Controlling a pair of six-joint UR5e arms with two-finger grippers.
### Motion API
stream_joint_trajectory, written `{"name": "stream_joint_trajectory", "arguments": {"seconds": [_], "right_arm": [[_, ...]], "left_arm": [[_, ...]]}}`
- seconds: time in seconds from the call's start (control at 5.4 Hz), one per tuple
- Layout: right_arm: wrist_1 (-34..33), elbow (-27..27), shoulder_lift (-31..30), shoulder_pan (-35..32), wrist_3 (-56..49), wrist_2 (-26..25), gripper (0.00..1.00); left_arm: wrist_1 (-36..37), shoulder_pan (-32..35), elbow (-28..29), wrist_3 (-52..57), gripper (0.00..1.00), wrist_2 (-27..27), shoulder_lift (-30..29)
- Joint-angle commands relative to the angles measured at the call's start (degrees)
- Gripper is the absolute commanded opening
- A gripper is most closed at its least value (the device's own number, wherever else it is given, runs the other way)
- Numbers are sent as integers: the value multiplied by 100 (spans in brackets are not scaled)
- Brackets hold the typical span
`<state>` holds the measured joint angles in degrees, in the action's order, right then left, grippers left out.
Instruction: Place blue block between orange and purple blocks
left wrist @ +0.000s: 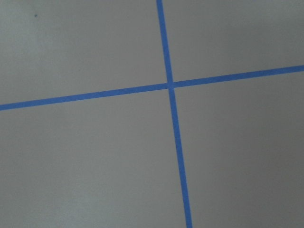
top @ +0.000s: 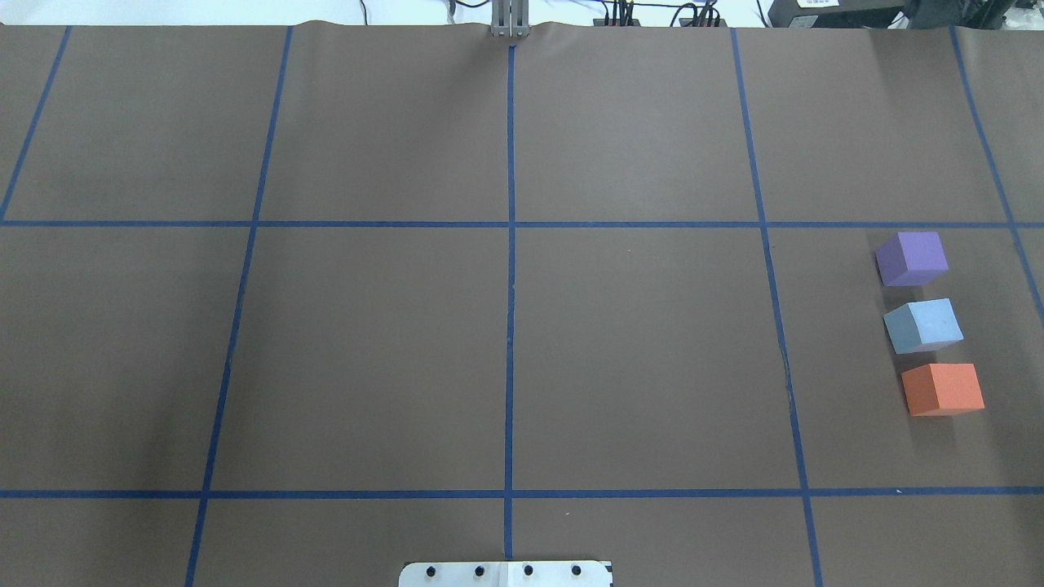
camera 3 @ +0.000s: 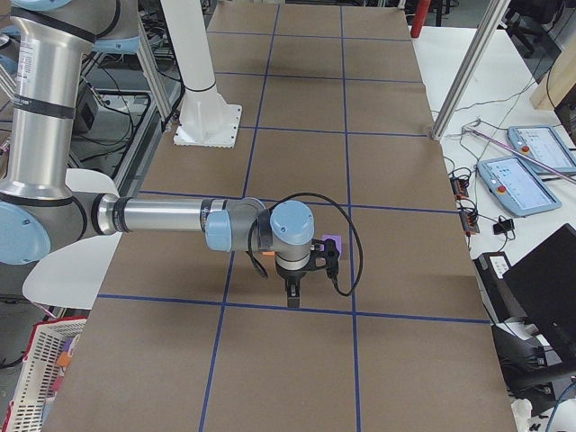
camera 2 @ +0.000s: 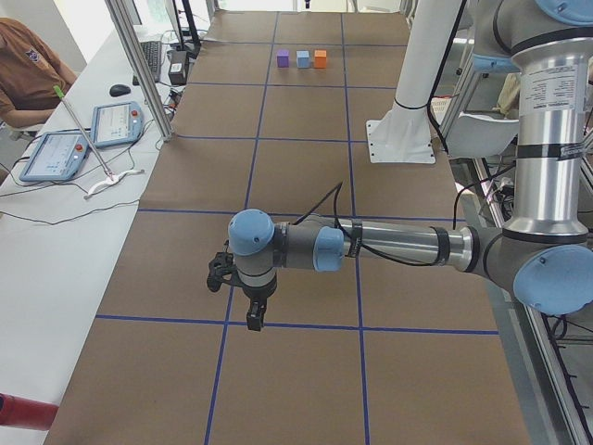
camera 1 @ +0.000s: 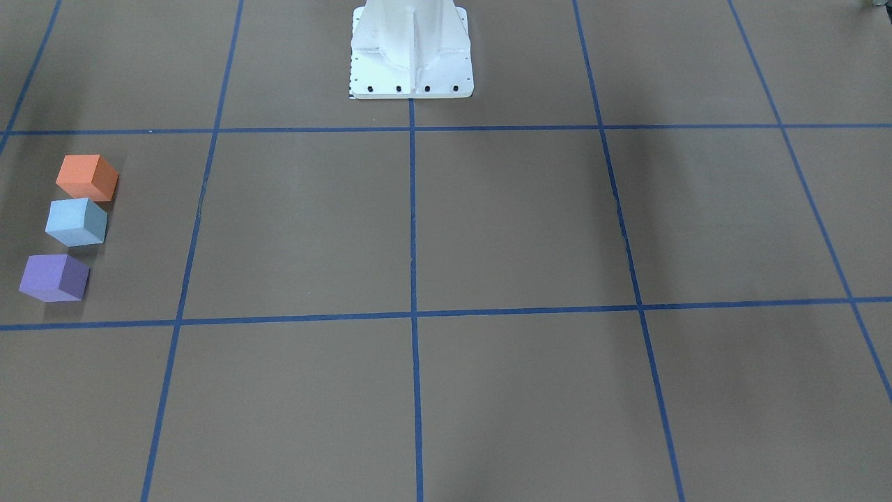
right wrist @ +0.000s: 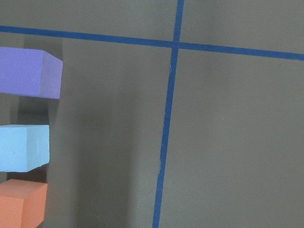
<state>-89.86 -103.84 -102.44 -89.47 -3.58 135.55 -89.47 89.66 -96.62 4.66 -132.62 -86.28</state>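
Note:
The blue block (top: 922,325) stands on the brown table in a row between the purple block (top: 912,258) and the orange block (top: 942,389), small gaps on both sides. The row also shows at the left in the front-facing view: orange (camera 1: 87,177), blue (camera 1: 77,222), purple (camera 1: 54,277). The right wrist view shows all three at its left edge, blue (right wrist: 23,147) in the middle. My right gripper (camera 3: 292,297) hangs above the table beside the row; I cannot tell if it is open. My left gripper (camera 2: 253,320) hangs far from the blocks; I cannot tell its state.
Blue tape lines (top: 510,244) divide the table into squares. The white robot base (camera 1: 411,56) stands at the robot's edge of the table. A side bench with tablets (camera 2: 88,139) and an operator runs along the far side.

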Motion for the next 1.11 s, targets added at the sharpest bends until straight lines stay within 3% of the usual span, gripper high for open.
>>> {"name": "stream_joint_trajectory", "arguments": {"seconds": [0.0, 0.93], "right_arm": [[4, 170, 4, -1, -2, 15, 100], [-373, -144, 75, -229, -2, 51, 100]], "left_arm": [[-27, -2, -14, -10, 100, -18, 23], [17, -2, 21, -18, 100, -18, 15]]}}
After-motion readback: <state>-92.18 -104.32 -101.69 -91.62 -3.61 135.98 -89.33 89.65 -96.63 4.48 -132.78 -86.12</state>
